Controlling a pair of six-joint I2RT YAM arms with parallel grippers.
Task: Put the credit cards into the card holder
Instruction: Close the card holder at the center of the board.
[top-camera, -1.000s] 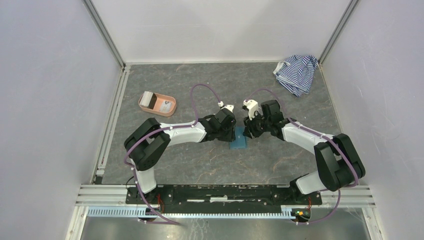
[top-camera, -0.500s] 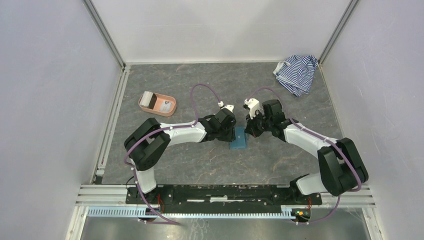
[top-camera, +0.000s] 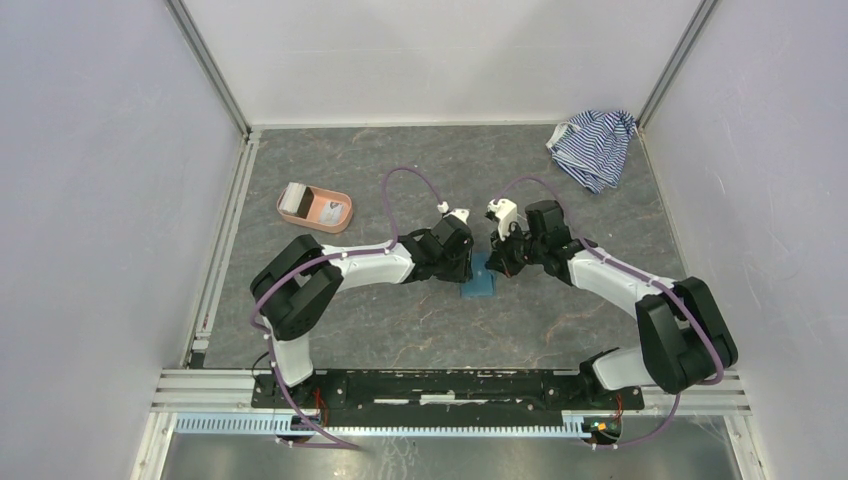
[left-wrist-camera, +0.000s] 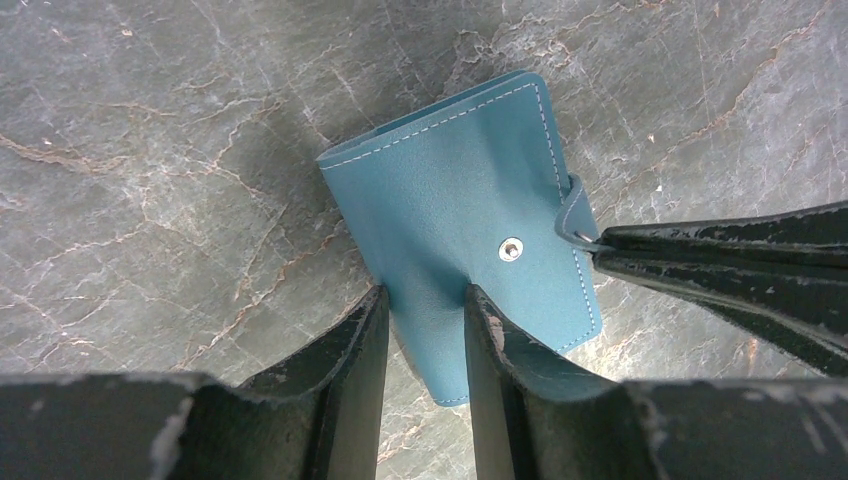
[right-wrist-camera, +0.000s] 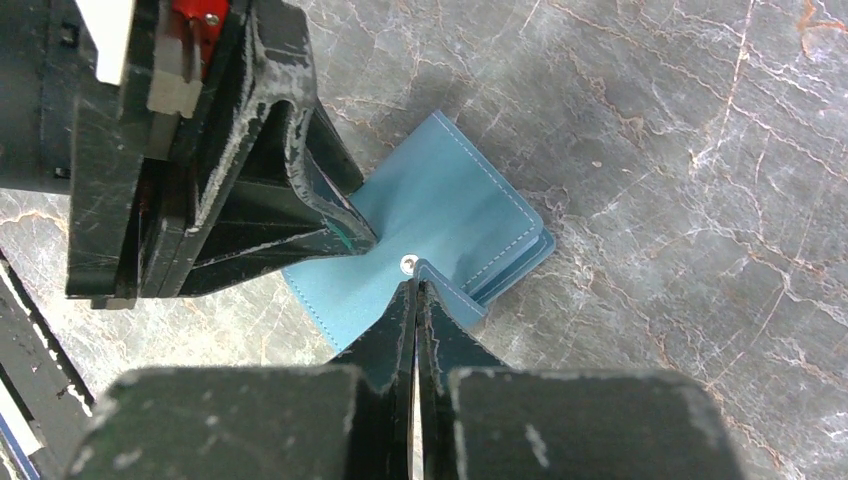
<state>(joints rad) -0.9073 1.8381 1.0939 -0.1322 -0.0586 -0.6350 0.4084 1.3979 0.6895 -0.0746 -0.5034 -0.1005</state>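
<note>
- Showing a grey table (top-camera: 400, 330) with a hard, stone-like top veined in pale lines, boxed in by plain white panels.
- Reaching in from the near edge with the left arm (top-camera: 350, 268) and the right arm (top-camera: 620, 280), black-and-white jointed limbs trailing purple cables, bending toward each other so both ends meet over one small thing at mid-table.
- Leaving a blue-and-white striped cloth (top-camera: 592, 145) in the far right corner, soft and bunched, well apart from the work.
- Parking a salmon-pink oval tray (top-camera: 335, 222) toward the far left, smooth and shallow, apparently serving as the store for what goes in next.
- Laying the wallet (left-wrist-camera: 450, 200) flat and closed between the two arms: teal, roughly square, soft leather-like skin with pale stitching along rounded edges.
- Pressing the left claw (left-wrist-camera: 425, 305) down on the wallet's near part, fingers standing apart with the cover puckering slightly between them, apparently pinning the wallet so it cannot slide or lift.
- Pinching the right claw (right-wrist-camera: 416, 285) fully together on the snap tab (left-wrist-camera: 572, 205) at the wallet's edge, probably to tug it loose and free the flap.
- Holding the cards (top-camera: 294, 201) in the tray, well apart from the wallet, none inside it yet; making out only a pale flat rectangle at the tray's left end, too small for more.
- Catching light on a small round metal stud (left-wrist-camera: 511, 249) on the cover, just beside the pinched tab.
</note>
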